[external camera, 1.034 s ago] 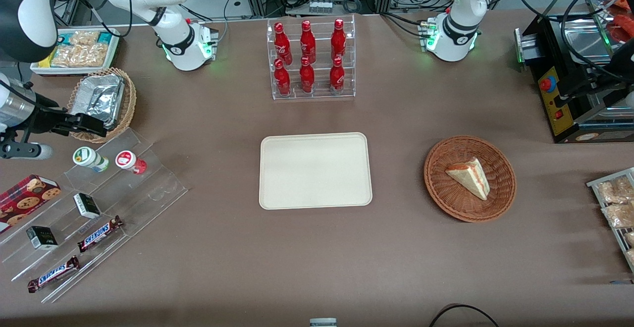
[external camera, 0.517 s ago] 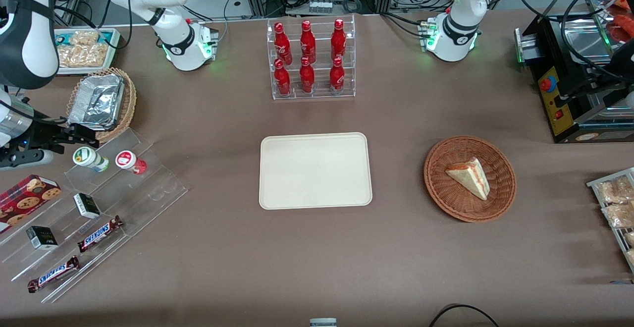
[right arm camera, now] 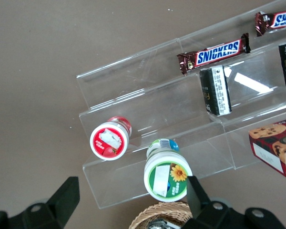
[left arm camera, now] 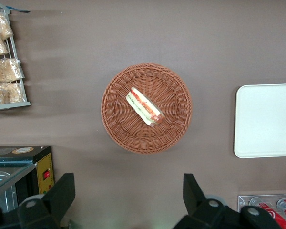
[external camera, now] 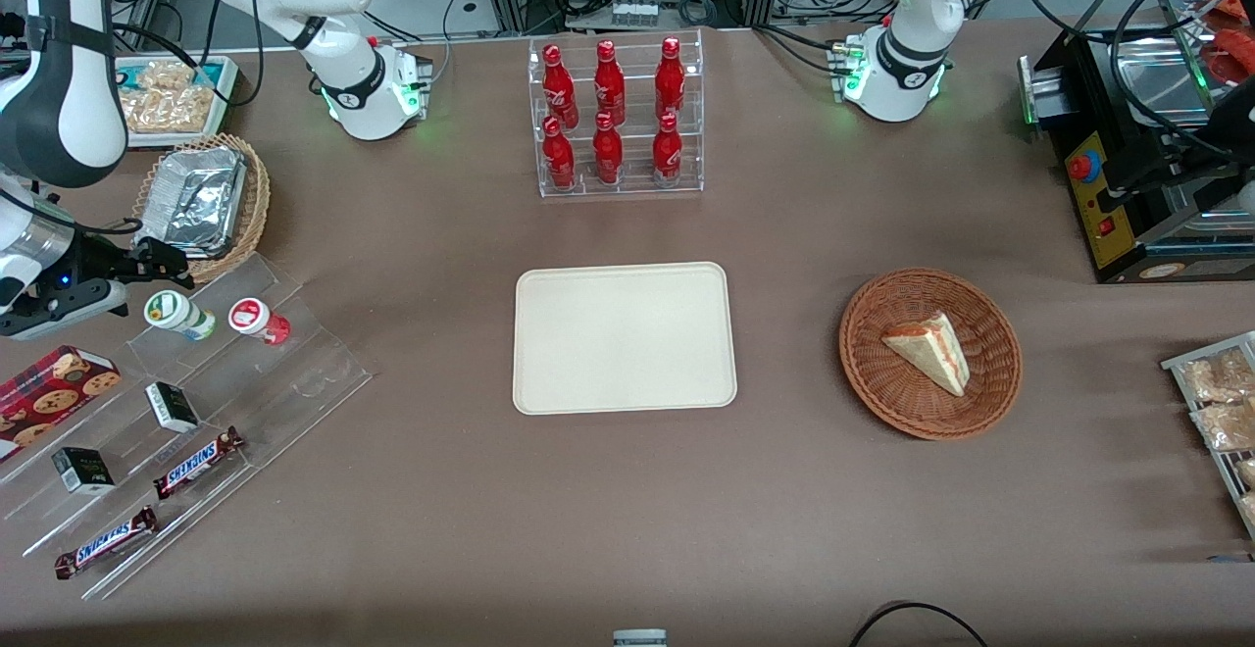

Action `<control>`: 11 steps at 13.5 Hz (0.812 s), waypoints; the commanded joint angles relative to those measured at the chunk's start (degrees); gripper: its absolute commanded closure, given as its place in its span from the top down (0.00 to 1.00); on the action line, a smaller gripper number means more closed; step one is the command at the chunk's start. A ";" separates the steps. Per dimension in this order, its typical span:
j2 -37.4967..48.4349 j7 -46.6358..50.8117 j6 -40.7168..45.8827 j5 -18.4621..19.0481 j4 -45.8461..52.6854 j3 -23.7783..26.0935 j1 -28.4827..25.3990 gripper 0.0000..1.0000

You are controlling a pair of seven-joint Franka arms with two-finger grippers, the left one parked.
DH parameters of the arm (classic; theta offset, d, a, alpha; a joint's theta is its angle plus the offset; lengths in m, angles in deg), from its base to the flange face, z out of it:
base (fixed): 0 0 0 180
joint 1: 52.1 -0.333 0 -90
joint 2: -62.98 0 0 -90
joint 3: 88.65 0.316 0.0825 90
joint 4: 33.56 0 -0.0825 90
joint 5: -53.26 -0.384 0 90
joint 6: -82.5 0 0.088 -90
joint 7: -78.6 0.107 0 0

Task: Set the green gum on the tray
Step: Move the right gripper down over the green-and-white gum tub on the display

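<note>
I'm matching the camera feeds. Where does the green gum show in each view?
Front view: green gum stands on the clear rack's top step, beside the red gum; the open claw hovers just above it.
Right wrist view: green gum, lid toward the camera.
Left wrist view: not in it.
Shared landmark: red gum.

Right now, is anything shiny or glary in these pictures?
Right wrist view: white glare streaks on the clear shelf near the black boxes; the open hand hovers near the green gum. Front view: foil container glints; tray looks matte.
</note>
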 commanded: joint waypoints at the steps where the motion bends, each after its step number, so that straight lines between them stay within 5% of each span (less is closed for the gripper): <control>1: 1.84 -2.50 -2.78 -1.11 -3.47 0.19 0.71 1.00; 11: 1.58 -11.47 -9.53 -1.11 -7.07 -0.08 2.82 1.00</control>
